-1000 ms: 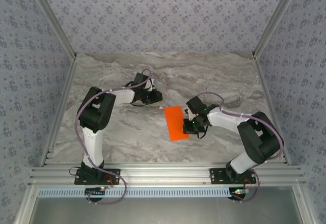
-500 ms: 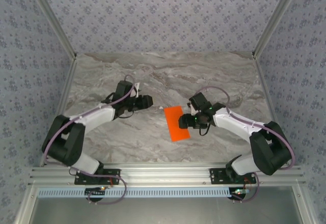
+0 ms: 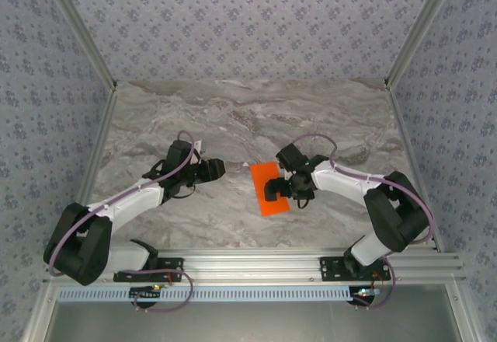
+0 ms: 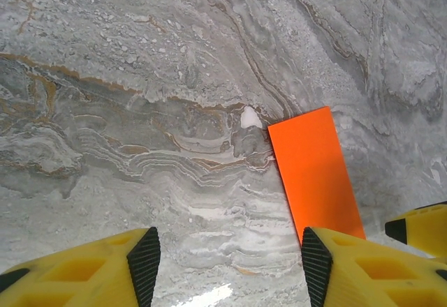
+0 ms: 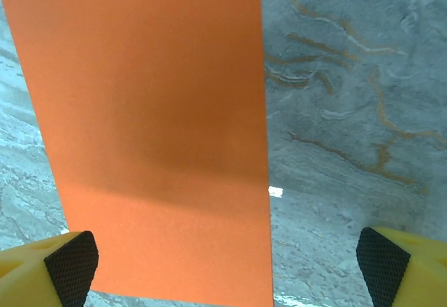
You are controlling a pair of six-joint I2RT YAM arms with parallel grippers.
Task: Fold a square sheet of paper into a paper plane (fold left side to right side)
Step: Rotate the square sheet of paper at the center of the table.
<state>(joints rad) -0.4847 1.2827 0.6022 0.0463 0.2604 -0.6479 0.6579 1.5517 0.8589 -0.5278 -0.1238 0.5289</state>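
Observation:
The orange square sheet of paper point(image 3: 262, 175) lies flat on the marble table as a narrow rectangle, with no pointed plane shape. My right gripper point(image 3: 273, 189) hovers low over its right half, jaws wide open. In the right wrist view the paper point(image 5: 154, 132) spans the gap between the pads point(image 5: 70, 265), and nothing is gripped. My left gripper point(image 3: 219, 168) is open a short way left of the sheet. In the left wrist view the paper point(image 4: 314, 171) lies ahead of the right pad point(image 4: 316, 265). Bare marble shows between the left gripper's point(image 4: 223, 265) fingers.
The marble tabletop point(image 3: 233, 116) is fenced by aluminium rails, with patterned walls at the back and sides. A yellow finger of the right gripper point(image 4: 419, 227) shows at the right edge of the left wrist view. A small white chip mark point(image 4: 250, 117) sits by the paper's far corner.
Both grippers have opened. The left arm has risen and moved away from the paper's left side. The right gripper is still over the sheet, which has stayed in place.

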